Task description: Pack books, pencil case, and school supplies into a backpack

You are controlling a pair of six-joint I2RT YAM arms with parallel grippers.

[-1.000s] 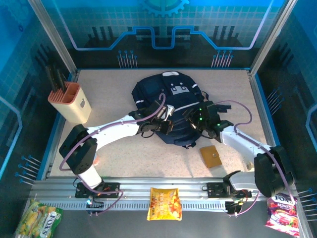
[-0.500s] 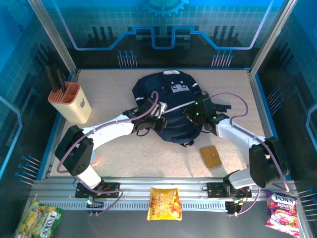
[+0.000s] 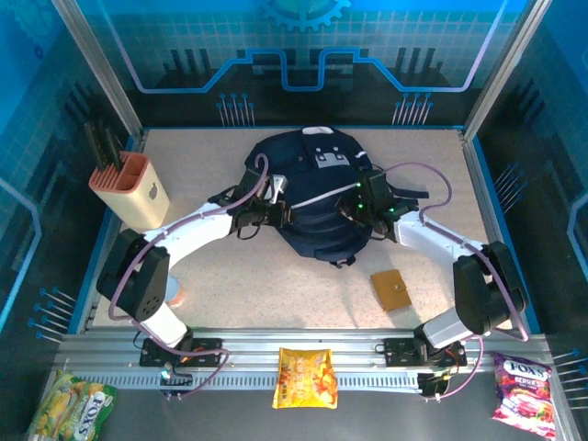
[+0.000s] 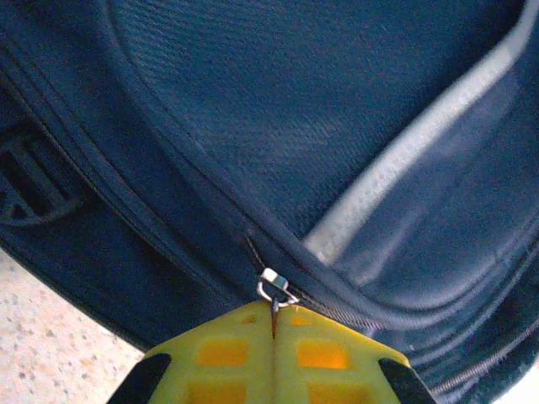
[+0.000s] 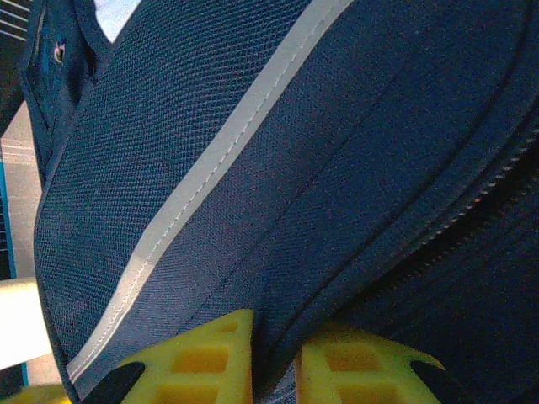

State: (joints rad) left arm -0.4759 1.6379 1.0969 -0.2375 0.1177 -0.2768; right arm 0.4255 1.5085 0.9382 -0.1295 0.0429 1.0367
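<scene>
The navy-blue backpack (image 3: 317, 179) lies in the middle of the table, with both arms on it. My left gripper (image 3: 280, 211) is at its left flank. In the left wrist view the left gripper (image 4: 274, 310) has its yellow fingers pressed together on the metal zipper pull (image 4: 276, 290) of the backpack (image 4: 278, 126). My right gripper (image 3: 356, 209) is at the bag's right side. There the right gripper (image 5: 274, 337) pinches a fold of the backpack fabric (image 5: 278, 252) between its fingers. A tan-brown square school supply (image 3: 392, 289) lies on the table near the right arm. The books and the pencil case are out of view.
A peach-and-cream holder with black tools (image 3: 133, 188) stands at the left. A yellow snack bag (image 3: 306, 377) lies on the front rail. Outside the table lie a green-yellow bag (image 3: 69, 409) and a pink bag (image 3: 524, 395). Blue walls close in the table's sides and back.
Both grippers moved toward the far side of the table along the backpack. The right gripper's fingers closed onto the fabric. The left gripper kept hold of the zipper pull and shifted left.
</scene>
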